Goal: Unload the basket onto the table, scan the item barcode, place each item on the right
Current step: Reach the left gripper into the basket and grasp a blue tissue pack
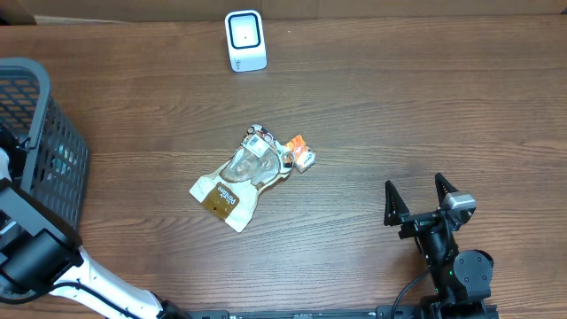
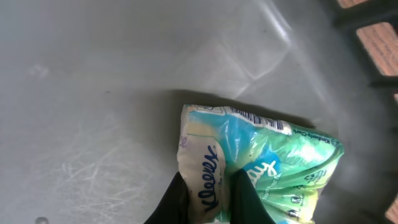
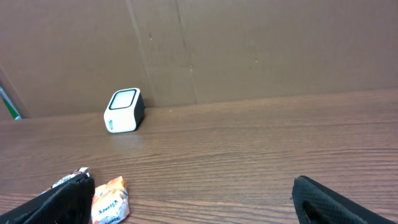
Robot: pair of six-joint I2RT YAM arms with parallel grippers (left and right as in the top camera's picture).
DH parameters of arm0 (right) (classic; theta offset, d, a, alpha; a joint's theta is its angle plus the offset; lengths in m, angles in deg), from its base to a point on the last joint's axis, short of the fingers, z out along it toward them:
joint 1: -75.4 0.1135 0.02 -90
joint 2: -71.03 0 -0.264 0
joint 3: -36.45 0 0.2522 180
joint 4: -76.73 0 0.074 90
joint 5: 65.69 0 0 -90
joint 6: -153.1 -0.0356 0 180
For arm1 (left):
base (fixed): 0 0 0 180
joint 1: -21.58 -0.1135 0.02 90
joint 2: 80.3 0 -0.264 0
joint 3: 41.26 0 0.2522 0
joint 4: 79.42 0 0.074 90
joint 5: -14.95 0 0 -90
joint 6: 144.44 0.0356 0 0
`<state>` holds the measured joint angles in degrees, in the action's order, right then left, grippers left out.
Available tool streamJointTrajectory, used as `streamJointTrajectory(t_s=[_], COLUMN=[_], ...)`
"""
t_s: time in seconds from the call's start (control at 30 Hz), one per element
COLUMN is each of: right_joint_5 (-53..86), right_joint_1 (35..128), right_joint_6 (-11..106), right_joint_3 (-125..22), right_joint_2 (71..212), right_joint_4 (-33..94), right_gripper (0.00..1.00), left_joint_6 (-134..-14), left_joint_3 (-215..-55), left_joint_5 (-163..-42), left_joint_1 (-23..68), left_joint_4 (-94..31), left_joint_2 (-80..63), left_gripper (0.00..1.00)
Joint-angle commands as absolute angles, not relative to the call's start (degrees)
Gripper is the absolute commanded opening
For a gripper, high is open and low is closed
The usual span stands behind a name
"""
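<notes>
Left wrist view: two dark fingers [image 2: 171,202] at the bottom edge are closest to the lens. The left gripper [image 2: 208,205] is clamped tight on the near end of a tissue pack [image 2: 273,155], a soft green and blue wrapper with blue lettering. The pack lies on the scuffed grey floor of the basket [image 2: 93,74]. A barcode [image 2: 258,117] runs along the pack's far edge. Brown wood shows through the mesh openings at the upper right.

Right wrist view: the right gripper [image 3: 186,202] stands wide with nothing between its fingers, one black tip in each bottom corner. Just beside the left-hand tip lies an orange packet [image 3: 111,200]. Farther back, a small white scanner [image 3: 124,111] stands on the table [image 3: 261,143], close to a cardboard wall [image 3: 249,43].

Overhead view: the left arm [image 1: 35,252] reaches from the lower left toward the dark mesh basket at the table's left edge; its claw is hidden there. A flat pouch [image 1: 237,182] lies mid-table, touching the orange packet at its upper right. The scanner sits at the far edge, well apart from both. The right gripper is spread near the lower right, clear of everything.
</notes>
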<state>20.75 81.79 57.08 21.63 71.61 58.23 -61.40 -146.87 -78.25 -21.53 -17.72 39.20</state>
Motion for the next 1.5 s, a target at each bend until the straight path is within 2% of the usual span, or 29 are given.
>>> streamJointTrajectory(t_s=[0.0,0.23,0.57,0.87,0.97,1.0,1.03,1.13,1.17,1.47], right_joint_5=[21.28,21.28,21.28,21.28,21.28,21.28,21.28,21.28,21.28,21.28], right_joint_1=[81.64,81.64,81.64,81.64,81.64,81.64,81.64,81.64,81.64,81.64], right_joint_6=[56.66,56.66,56.66,56.66,56.69,56.66,56.66,56.66,56.66,56.66], right_joint_3=[22.24,22.24,22.24,22.24,22.24,22.24,22.24,22.24,22.24,22.24], right_joint_2=[71.19,71.19,71.19,71.21,71.19,71.21,71.19,71.19,71.21,71.21], right_joint_4=[58.39,58.41,58.39,58.39,58.39,58.39,58.39,58.39,58.39,58.39], right_gripper=[1.0,1.0,1.0,1.0,1.0,1.0,1.0,1.0,1.0,1.0], left_joint_6=[-60.96,-72.57,-79.8,-80.08,-74.36,-70.66,-67.19,-61.44,-60.57,-52.13], left_joint_3=[-146.59,-152.71,-152.95,-152.97,-152.93,-152.9,-152.66,-151.46,-151.05,-150.74], left_joint_5=[-77.99,-72.02,-65.03,-65.64,-66.6,-67.56,-68.74,-71.69,-71.93,-76.92], left_joint_1=[-20.37,-20.5,-20.5,-20.5,-20.48,-20.44,-20.44,-20.44,-20.44,-20.37], left_joint_4=[-16.82,-9.65,-2.94,-1.63,-3.1,-3.66,-4.14,-4.71,-5.08,-7.36], left_joint_2=[40.97,34.88,30.02,29.5,29.78,30.02,30.42,32.76,33.63,40.71], left_gripper=[0.04,0.04,0.04,0.04,0.04,0.07,0.15,0.5,0.54,0.63])
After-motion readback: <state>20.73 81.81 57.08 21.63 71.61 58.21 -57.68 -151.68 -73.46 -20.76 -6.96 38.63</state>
